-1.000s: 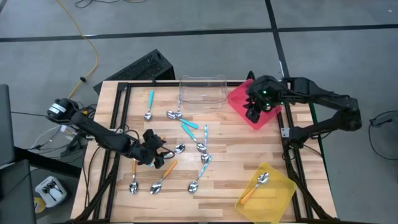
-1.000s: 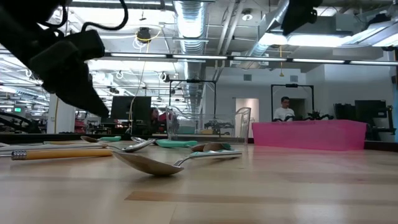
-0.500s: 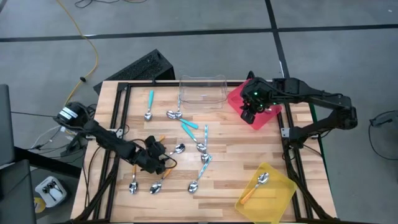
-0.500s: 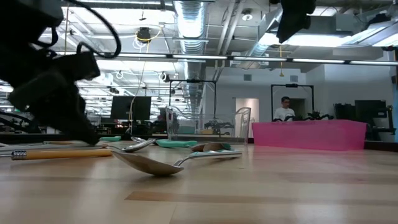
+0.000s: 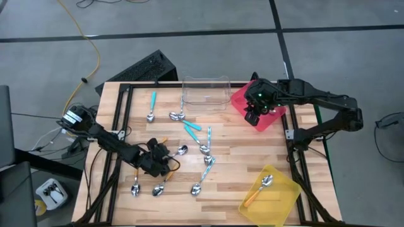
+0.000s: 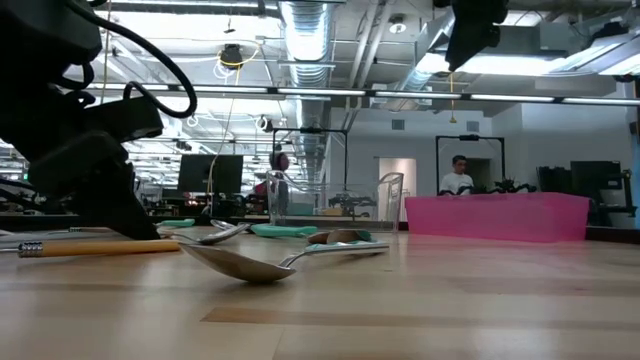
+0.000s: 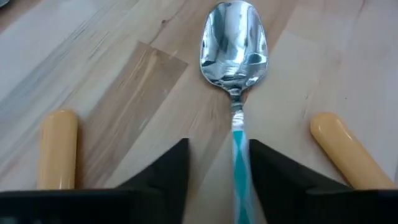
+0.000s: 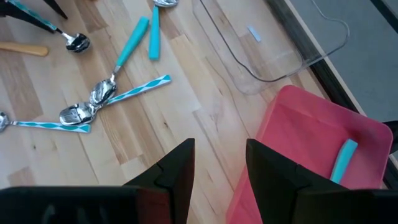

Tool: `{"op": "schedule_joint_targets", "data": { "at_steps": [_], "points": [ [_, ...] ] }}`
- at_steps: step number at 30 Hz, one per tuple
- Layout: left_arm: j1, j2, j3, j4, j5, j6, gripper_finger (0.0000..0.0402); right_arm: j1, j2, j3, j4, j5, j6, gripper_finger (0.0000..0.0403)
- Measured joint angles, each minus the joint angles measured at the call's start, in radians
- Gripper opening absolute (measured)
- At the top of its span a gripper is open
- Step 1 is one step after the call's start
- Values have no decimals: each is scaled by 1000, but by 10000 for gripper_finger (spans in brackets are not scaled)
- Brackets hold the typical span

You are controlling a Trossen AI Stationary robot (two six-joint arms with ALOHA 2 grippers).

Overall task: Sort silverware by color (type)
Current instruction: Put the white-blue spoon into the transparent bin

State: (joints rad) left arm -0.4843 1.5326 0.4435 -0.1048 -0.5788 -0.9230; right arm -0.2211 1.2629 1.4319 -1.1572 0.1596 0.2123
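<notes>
I have the left gripper (image 5: 158,165) down low over the wood table (image 5: 240,157), in the lower left of the high view. Through its wrist camera I see both fingers (image 7: 168,171) spread apart with a patterned teal-handled spoon (image 7: 235,74) lying between them; the thin handle runs down the gap and the shiny bowl points away from me. The fingers are not closed on it. Two orange handles (image 7: 57,146) lie on either side, outside the fingers.

My right gripper (image 5: 254,112) hangs over the red tray (image 5: 273,115) at the upper right of the high view. Its wrist camera shows the fingers (image 8: 177,168) parted with nothing between them, and one solid teal handle (image 8: 343,160) resting inside the red tray.

The rest of the silverware is scattered across the middle of the table: a teal spoon (image 5: 152,106) alone at upper left, a cluster of teal and patterned spoons (image 5: 205,148) near the centre just below the clear tray (image 5: 205,93), and orange-handled spoons (image 5: 135,184) by the front edge at lower left. One orange-handled spoon (image 5: 259,189) lies in the yellow tray (image 5: 281,200) at lower right.

In the low view a spoon bowl (image 6: 235,262) sits in the foreground, and a person (image 6: 459,177) stands far back in the room.
</notes>
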Motion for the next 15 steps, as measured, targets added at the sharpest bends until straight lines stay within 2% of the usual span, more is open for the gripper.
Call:
{"op": "schedule_joint_targets", "data": {
  "at_steps": [6,11,15],
  "points": [
    [0,1,-1,-2,4,-12,18,0,0,0,6,0,0,166],
    [0,5,5,5,-31,-24,15,7,0,0,47,0,5,166],
    [-1,9,38,2,-85,34,12,31,0,0,72,0,5,166]
  ]
}}
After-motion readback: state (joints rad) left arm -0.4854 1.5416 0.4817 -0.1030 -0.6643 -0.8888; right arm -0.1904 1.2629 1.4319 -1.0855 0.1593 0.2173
